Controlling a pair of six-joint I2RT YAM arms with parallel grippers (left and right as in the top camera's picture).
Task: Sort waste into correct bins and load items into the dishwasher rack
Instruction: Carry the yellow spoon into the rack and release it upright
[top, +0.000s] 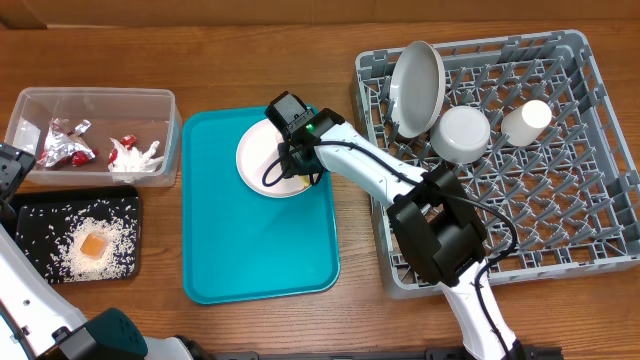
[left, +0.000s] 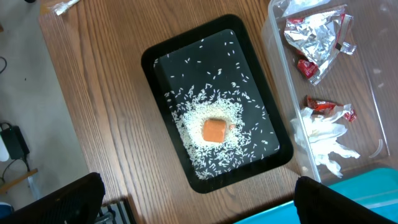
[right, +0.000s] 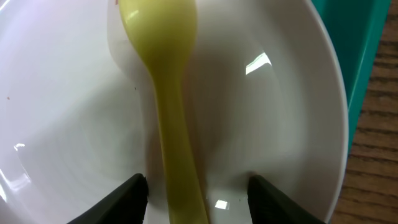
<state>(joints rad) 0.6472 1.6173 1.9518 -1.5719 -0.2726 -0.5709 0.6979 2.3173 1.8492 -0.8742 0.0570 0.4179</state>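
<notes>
My right gripper (top: 290, 170) is down over a white plate (top: 258, 155) on the teal tray (top: 255, 250). In the right wrist view its fingers (right: 198, 193) are open on either side of a yellow spoon handle (right: 173, 124) lying in the plate (right: 280, 112). My left gripper (left: 193, 202) is open and empty above the black tray (left: 261, 168), which holds white rice (left: 211, 149) and an orange cube (left: 214, 130). The clear tub (top: 95, 100) holds foil wrappers (top: 65, 145), a red packet (top: 127, 143) and a napkin (top: 140, 165). The grey rack (top: 560, 230) holds a plate (top: 416, 88), a bowl (top: 461, 133) and a cup (top: 527, 120).
The teal tray lies between the bins on the left and the rack on the right. The black tray (top: 75, 235) sits in front of the clear tub. A scrap of wrapper (left: 64, 6) lies on the wood near the table's edge.
</notes>
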